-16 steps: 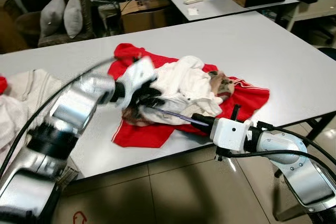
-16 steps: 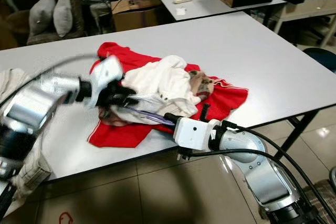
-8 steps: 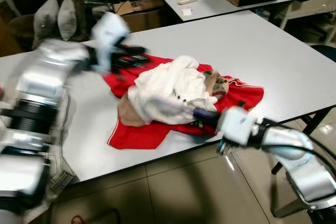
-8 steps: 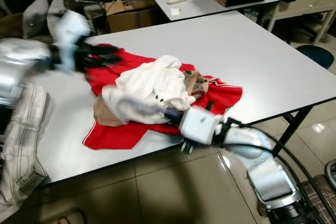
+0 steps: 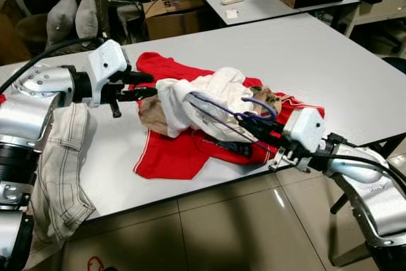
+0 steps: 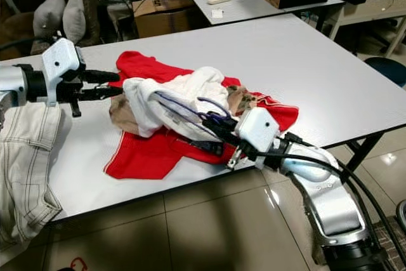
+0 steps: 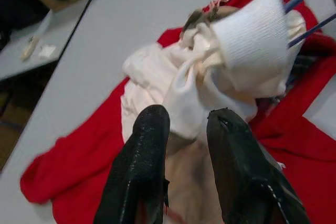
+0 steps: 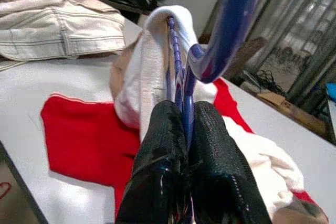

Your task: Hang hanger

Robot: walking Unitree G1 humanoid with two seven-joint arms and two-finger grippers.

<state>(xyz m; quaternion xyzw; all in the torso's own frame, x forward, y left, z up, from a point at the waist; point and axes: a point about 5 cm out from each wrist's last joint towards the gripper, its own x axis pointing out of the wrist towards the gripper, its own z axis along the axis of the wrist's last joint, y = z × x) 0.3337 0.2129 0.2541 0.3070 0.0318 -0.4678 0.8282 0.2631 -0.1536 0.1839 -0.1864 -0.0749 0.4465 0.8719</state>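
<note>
The right hand (image 5: pixel 263 132), at centre right, clamped the blue hanger (image 5: pixel 219 111), which was threaded into the white garment (image 5: pixel 209 96) mid-frame. The left hand (image 5: pixel 144 84), fingers narrowly parted, held nothing beside the garment above the bench (image 5: pixel 304 55).

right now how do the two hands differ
The right hand is shut on the blue hanger, which runs into the white garment; the left hand is open and holds nothing. The right hand is at the table's near edge, over the red cloth; the left hand hovers at the other side of the pile, pointing at the white garment. Both have two black fingers.
</note>
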